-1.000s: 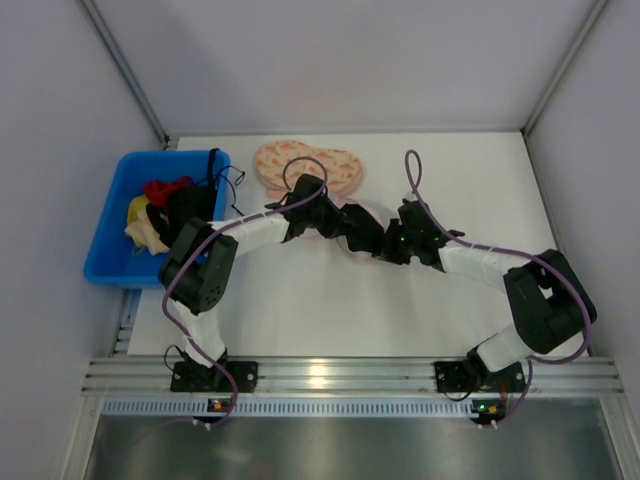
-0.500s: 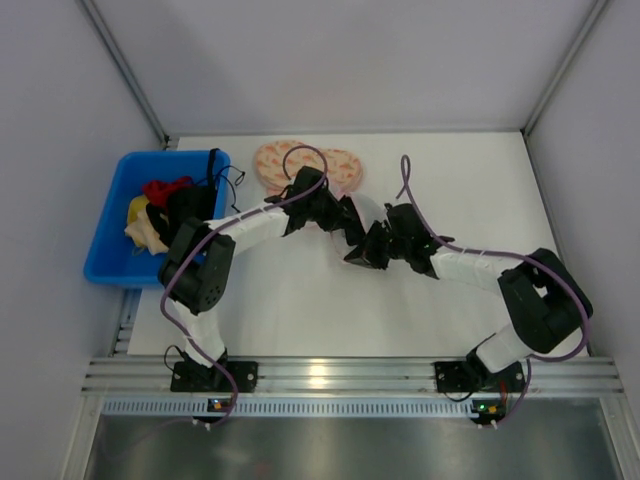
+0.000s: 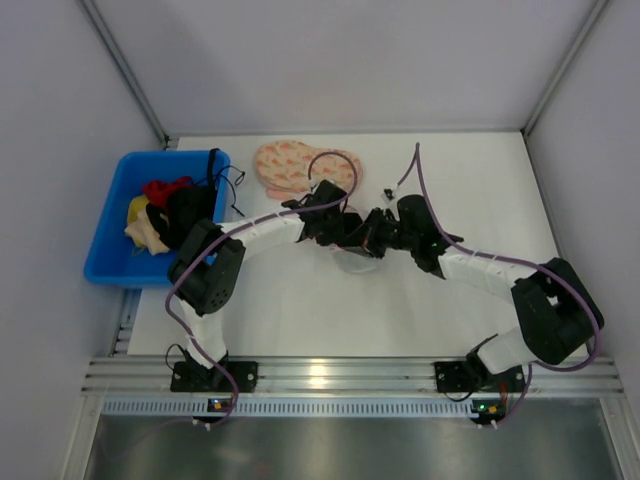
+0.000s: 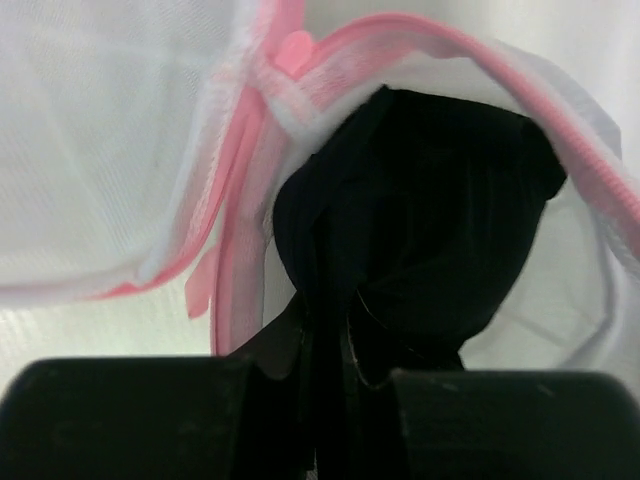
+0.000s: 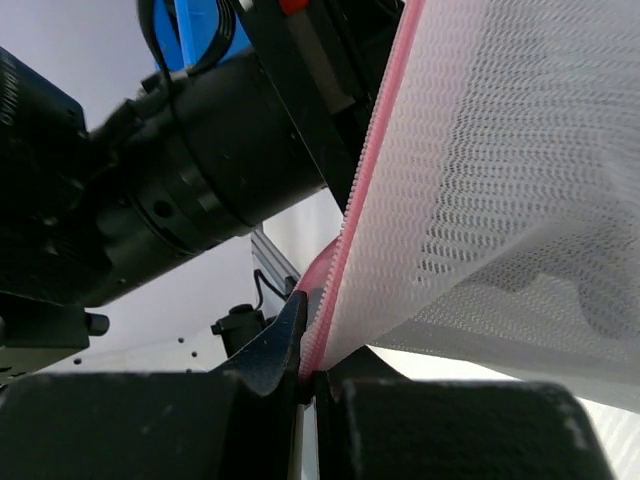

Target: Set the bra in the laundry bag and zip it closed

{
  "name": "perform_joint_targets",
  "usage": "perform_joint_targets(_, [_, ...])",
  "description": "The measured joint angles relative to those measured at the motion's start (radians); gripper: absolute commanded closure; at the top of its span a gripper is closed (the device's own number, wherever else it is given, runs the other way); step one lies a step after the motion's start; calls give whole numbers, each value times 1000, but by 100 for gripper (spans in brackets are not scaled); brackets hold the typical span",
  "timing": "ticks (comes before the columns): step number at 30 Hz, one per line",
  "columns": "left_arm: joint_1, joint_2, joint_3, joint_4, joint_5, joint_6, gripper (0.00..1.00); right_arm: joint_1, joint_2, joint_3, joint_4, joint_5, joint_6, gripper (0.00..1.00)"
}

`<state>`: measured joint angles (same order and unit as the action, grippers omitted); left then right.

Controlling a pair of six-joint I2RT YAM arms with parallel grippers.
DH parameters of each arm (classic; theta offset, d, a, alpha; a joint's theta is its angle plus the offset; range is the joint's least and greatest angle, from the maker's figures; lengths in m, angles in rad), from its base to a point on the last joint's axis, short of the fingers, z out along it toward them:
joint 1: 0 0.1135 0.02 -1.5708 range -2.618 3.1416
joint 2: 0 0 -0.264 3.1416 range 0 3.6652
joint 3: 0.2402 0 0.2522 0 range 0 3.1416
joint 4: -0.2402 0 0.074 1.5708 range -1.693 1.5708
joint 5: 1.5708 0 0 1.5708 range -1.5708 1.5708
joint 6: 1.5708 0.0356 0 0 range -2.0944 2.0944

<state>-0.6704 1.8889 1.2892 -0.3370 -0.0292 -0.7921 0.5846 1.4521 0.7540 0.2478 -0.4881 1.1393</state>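
Left claw: my left claw (image 4: pixel 325 400) is pinched almost fully together on a fold of the black bra (image 4: pixel 420 230); the fabric runs forward from between the fingers.
Bra position: bunched just ahead of the left claw, its far end inside the mouth of the laundry bag (image 4: pixel 110 150), its near end also inside at the fingers.
Right claw: my right claw (image 5: pixel 308 385) is clamped tight on the pink zip rim (image 5: pixel 355 200), holding the mouth up; the mesh hangs to its right.
Risk, spill: if I release this shallow, I expect the bra to slump back over the rim.
Risk, rim slip: the right claw has only a thin edge, so a hard push could tug it free and collapse the mouth.
Risk, zip jam: fabric left across the teeth would probably block closing.
Risk, contact: the claws sit close together, so a careless withdrawal could knock them.
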Motion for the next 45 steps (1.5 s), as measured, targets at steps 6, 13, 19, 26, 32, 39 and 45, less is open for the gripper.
perform_joint_targets(6, [-12, 4, 4, -33, -70, 166, 55, -40, -19, -3, 0, -53, -11, 100])
perform_joint_targets(13, [-12, -70, 20, -69, 7, 280, 22, -46, -72, -101, 34, -92, -40, 100])
perform_joint_targets(19, [-12, -212, 22, -74, 31, 331, 19, -64, -76, -165, 47, -116, -66, 100])
perform_joint_targets(26, [63, -406, -72, -72, 14, 334, 31, -97, -126, -207, 60, -154, -102, 100])
perform_joint_targets(32, [253, -401, -122, -84, -36, 365, 34, -139, -150, -232, 39, -198, -148, 100])
perform_joint_targets(39, [256, -208, -119, -102, -122, 421, 40, -179, -188, -232, -47, -222, -228, 100])
perform_joint_targets(45, [285, -66, -116, -103, -148, 420, 44, -202, -201, -233, -97, -244, -268, 100])
